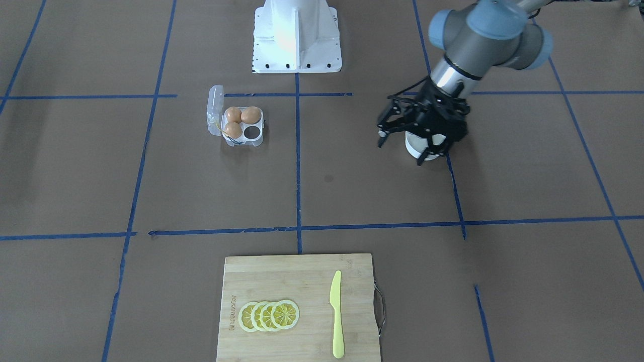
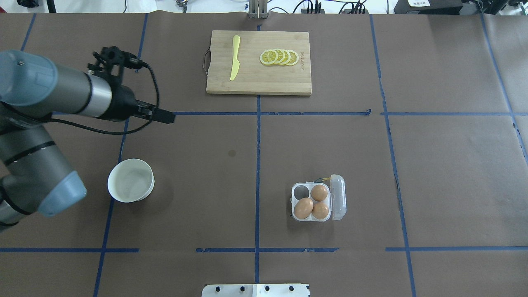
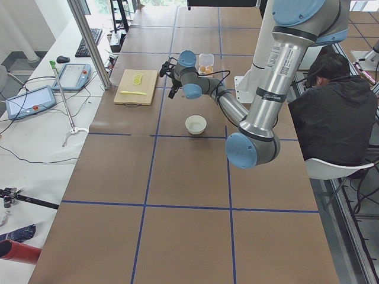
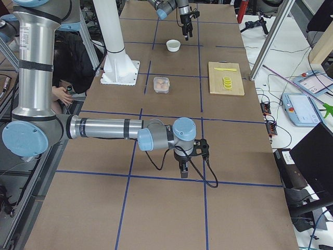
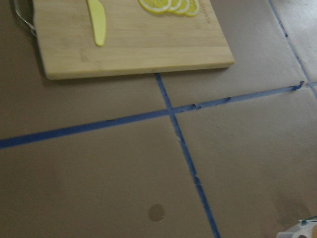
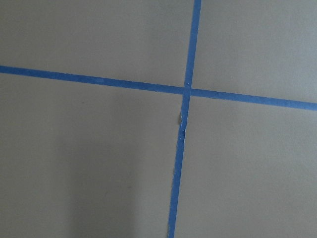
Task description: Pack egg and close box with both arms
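The clear box (image 2: pixel 312 220) lies open right of the table's centre, its lid (image 2: pixel 337 196) standing upright. Three cells each hold an orange-brown egg (image 2: pixel 303 207); the fourth cell (image 2: pixel 301 191) is empty. The front-facing view shows the same box (image 1: pixel 246 143), eggs (image 1: pixel 233 114) and empty cell (image 1: pixel 252 132). My left gripper (image 1: pixel 400 153) hangs open with nothing between its fingers, above the table just beyond the white bowl (image 2: pixel 130 180). My right gripper (image 4: pixel 182 169) shows only in the exterior right view, low over bare table far from the box; it is open.
A bamboo cutting board (image 1: pixel 282 281) at the far edge carries several lemon slices (image 1: pixel 269 315) and a yellow plastic knife (image 1: pixel 336 314). The white bowl looks empty. A person (image 3: pixel 331 112) sits behind the robot's base (image 1: pixel 297 35). Blue tape lines cross the brown table.
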Controlling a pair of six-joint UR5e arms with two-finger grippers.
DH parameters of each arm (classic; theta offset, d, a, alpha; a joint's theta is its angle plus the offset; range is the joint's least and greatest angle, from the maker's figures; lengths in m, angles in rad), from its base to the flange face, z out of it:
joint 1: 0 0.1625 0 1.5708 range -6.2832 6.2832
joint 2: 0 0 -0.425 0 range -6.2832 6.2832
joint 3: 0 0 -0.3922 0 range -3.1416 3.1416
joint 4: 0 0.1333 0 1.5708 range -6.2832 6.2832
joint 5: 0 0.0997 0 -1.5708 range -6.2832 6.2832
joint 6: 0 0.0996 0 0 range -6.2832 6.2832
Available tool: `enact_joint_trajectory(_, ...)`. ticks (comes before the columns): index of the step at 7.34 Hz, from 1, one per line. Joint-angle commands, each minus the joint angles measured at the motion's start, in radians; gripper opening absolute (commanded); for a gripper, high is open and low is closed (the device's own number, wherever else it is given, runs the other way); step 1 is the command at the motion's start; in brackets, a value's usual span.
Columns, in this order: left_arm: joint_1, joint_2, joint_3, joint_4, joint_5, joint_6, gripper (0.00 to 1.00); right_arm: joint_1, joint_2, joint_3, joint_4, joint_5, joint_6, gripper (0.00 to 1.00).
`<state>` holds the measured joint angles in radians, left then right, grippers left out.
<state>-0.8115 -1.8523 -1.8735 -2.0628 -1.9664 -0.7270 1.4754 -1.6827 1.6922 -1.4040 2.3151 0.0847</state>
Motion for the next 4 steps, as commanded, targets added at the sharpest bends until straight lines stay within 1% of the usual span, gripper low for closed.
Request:
enact_joint_trajectory(1,-0.236,0.141,0.020,0.045,-0.064,0.502,1.00,0.000,0.000,0.044,0.000,-0.003,0.018,1.00)
enact_joint_trajectory(2,-0.373,0.198,0.027,0.100,-0.113,0.726,1.00,0.000,0.005,0.032,-0.001,0.003,0.033,1.00)
enact_joint_trajectory(3,-0.516,0.243,0.028,0.160,-0.165,0.894,1.00,0.000,-0.003,0.035,-0.001,0.003,0.035,1.00)
enact_joint_trajectory(4,-0.608,0.305,0.048,0.194,-0.216,0.982,1.00,0.000,-0.005,0.032,-0.001,0.006,0.029,1.00)
